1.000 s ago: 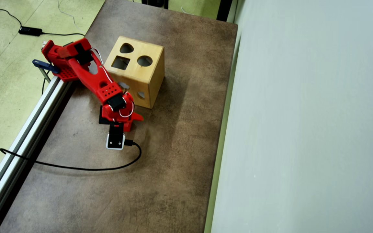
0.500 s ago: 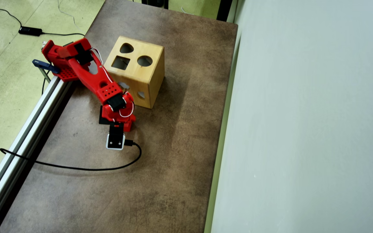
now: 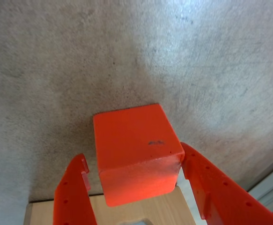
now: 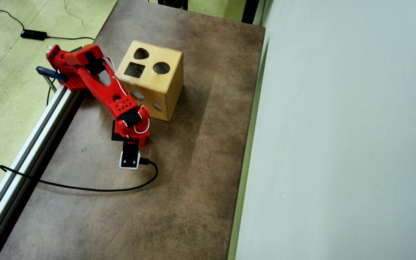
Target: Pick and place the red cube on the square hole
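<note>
Red cube (image 3: 135, 152): lower centre of wrist view, clamped between the two fingers of the gripper (image 3: 134, 174); hidden under the arm in overhead view.
Gripper: closed on the cube, one finger (image 3: 73, 194) at lower left, the other at lower right.
Cube surface: smooth, bright red, flat square faces, small dark mark on top.
Wooden box (image 4: 164, 81): light, smooth wood; upper left-centre of overhead view.
Square hole (image 4: 134, 70): dark cut-out in the box top, left of round one.
Table (image 4: 193, 173): mottled brown, matte.

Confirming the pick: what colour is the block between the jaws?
Bright red cube, clearest in the wrist view.
</note>
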Robot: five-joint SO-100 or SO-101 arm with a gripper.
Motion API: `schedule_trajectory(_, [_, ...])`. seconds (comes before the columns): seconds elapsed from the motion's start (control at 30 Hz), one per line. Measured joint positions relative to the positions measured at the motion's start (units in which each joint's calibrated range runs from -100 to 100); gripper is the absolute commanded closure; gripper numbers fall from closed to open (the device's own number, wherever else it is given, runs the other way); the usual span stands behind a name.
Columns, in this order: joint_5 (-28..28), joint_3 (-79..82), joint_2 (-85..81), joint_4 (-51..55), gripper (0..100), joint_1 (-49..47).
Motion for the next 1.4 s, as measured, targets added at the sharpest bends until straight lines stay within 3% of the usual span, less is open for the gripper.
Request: schedule_trajectory(1.4, [0.0, 0.1, -4.5, 0.5, 71, 0.1])
